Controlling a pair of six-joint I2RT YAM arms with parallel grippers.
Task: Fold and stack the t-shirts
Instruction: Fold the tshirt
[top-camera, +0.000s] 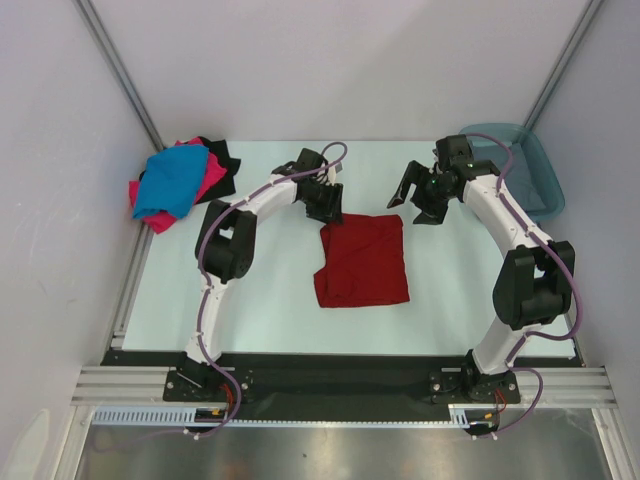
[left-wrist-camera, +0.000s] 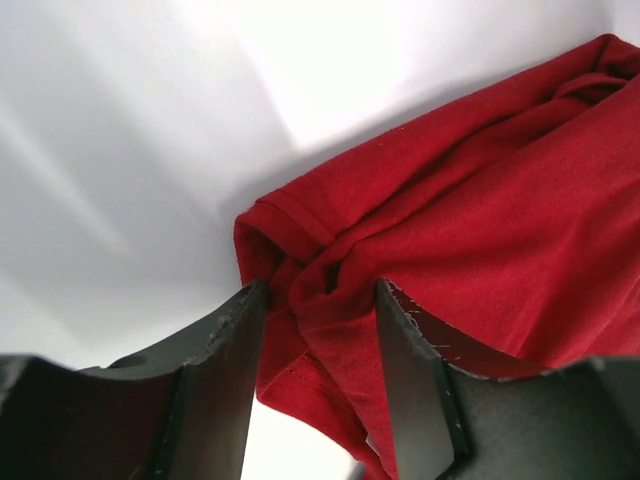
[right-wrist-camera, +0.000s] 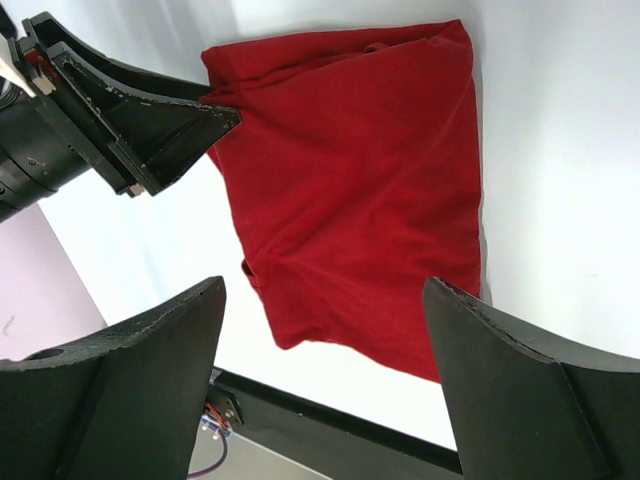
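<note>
Dark red cloth: the dark red t-shirt (top-camera: 362, 262) lies partly folded at the middle of the counter (top-camera: 250, 300), well apart from the heap of blue t-shirt (top-camera: 175, 180), pink t-shirt (top-camera: 208, 178) and black t-shirt (top-camera: 218, 155) in the far left corner.

My left end effector (top-camera: 325, 205) sits at the shirt's far left corner. In the left wrist view its jaws stand on either side of a bunched ridge of fabric (left-wrist-camera: 325, 290) with a hemmed edge beside it. I cannot tell whether they already pinch it. My right end effector (top-camera: 413, 205) hangs spread wide and empty above the far right corner, touching nothing.

Hazards, as I judge them:
- The bunch may hold only the upper layer, so a lift would peel the fold open.
- It may hold every layer, so the whole shirt would drag.
- With one corner taken and the right side free, the cloth could swing askew and crease.

Orientation: the outline is close to square and slightly longer from the far edge to the near edge, so I read the long axis as running away from my bases. The left margin is ragged and the right margin straight. I cannot tell which end carries the neck.
</note>
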